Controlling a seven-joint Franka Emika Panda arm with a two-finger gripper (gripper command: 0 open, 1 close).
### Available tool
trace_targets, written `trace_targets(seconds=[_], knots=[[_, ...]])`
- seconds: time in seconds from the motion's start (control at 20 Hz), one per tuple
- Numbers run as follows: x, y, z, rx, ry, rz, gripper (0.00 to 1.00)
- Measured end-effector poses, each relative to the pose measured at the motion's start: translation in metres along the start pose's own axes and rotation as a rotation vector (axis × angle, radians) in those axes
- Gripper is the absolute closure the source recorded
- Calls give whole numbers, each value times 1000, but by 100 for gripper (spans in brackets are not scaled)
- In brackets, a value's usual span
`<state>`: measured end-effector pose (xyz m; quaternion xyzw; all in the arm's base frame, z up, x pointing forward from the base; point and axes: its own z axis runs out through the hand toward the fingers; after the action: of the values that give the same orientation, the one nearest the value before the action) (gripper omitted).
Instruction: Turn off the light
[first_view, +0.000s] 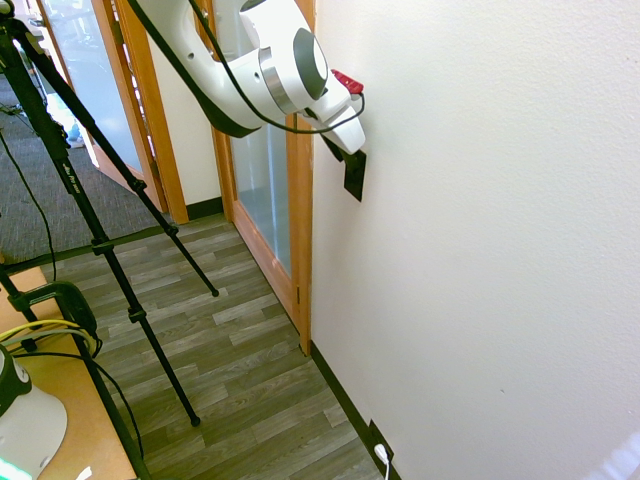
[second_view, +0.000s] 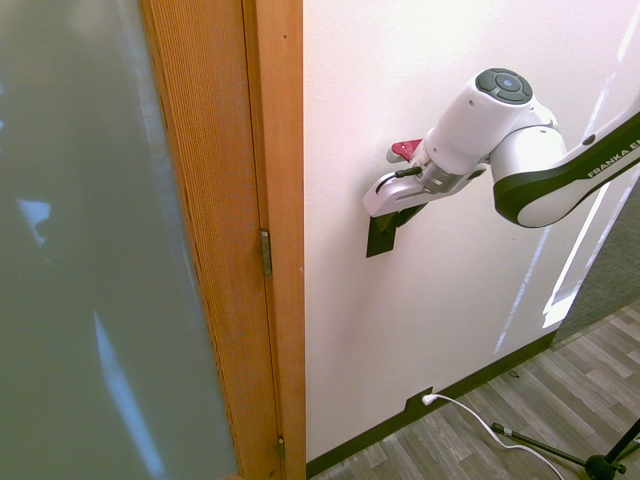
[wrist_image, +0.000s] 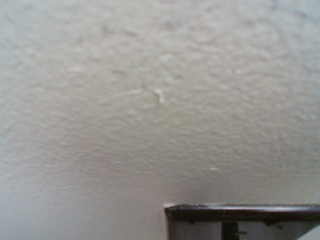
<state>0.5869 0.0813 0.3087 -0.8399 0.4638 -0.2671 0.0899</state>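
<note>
No lamp shows in any view. The switch for the light is a small black upright plate (first_view: 355, 176) on the white wall, just right of the wooden door frame; it also shows from the other side (second_view: 379, 238). My gripper (first_view: 340, 151) (second_view: 401, 213) is pressed up against the top of this plate, with the white arm reaching in along the wall. In the wrist view I see close, rough white wall and the plate's dark top edge (wrist_image: 240, 212). The hand's body hides the upper part of the plate in both exterior views.
A wooden door frame (first_view: 299, 200) (second_view: 225, 200) with frosted glass (first_view: 262, 180) stands next to the switch. Low on the wall is a black socket plate with a white plug (first_view: 381, 452) (second_view: 421, 402). A wooden desk corner (first_view: 70, 400) stands at the near left.
</note>
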Motion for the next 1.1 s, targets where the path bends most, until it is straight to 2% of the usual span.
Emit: trace_targets(seconds=[0.55,1.1], knots=[[-1,-2,4,9,25,24,100],[-15,6,22,-14,6,43,100]])
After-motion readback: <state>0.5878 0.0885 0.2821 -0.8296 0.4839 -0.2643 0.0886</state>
